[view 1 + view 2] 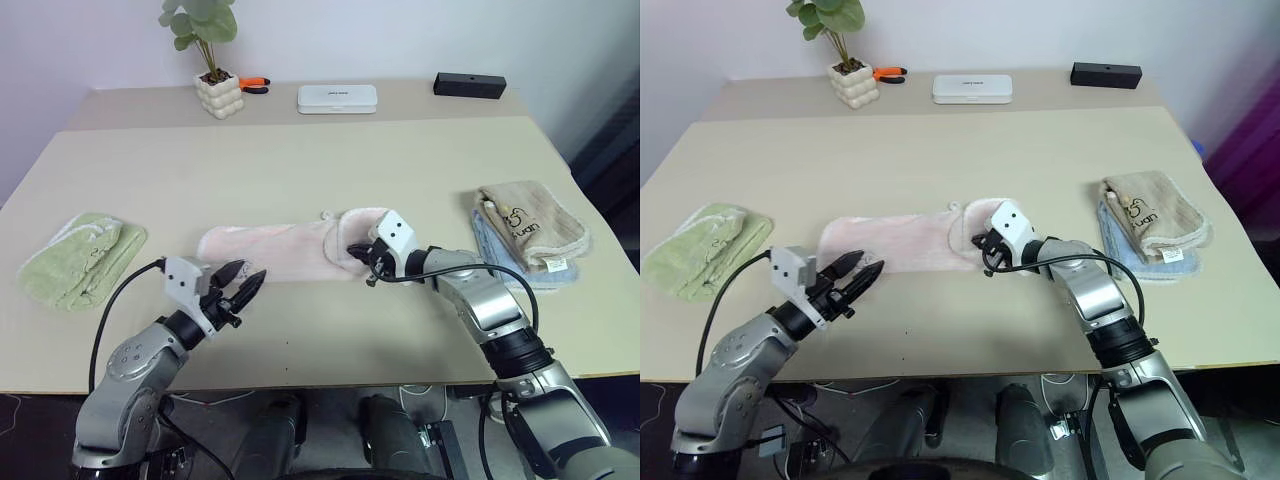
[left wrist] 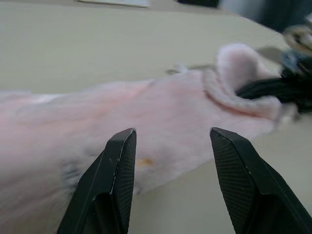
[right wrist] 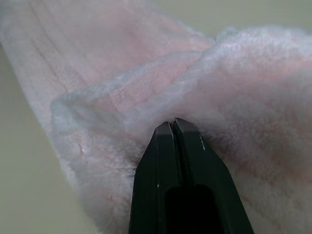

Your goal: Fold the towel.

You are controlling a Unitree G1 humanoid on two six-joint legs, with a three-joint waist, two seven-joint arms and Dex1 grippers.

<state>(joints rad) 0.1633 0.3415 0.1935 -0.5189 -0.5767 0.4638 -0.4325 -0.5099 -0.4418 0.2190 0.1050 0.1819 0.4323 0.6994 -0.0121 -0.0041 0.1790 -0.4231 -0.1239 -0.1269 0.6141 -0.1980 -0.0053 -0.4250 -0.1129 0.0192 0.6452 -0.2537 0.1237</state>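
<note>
One thin pinch by the right tool [image 1: 358, 252] could slip off the towel [image 1: 270, 250]; left tool [image 1: 240, 283] hangs open.

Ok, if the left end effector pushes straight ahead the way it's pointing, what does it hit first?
Probably the pink towel: the open left end effector points at its near edge, though depth there is hard to judge.

The right gripper [image 1: 356, 251] is hiding part of the towel [image 1: 270, 250] beneath its curled end, so whether cloth is lying between the closed fingertips [image 3: 174, 127] is not showing. The bluish cloth [image 1: 500, 258] is lying mostly covered under the beige towel [image 1: 528, 226], whose printed motif is reading too small.
</note>
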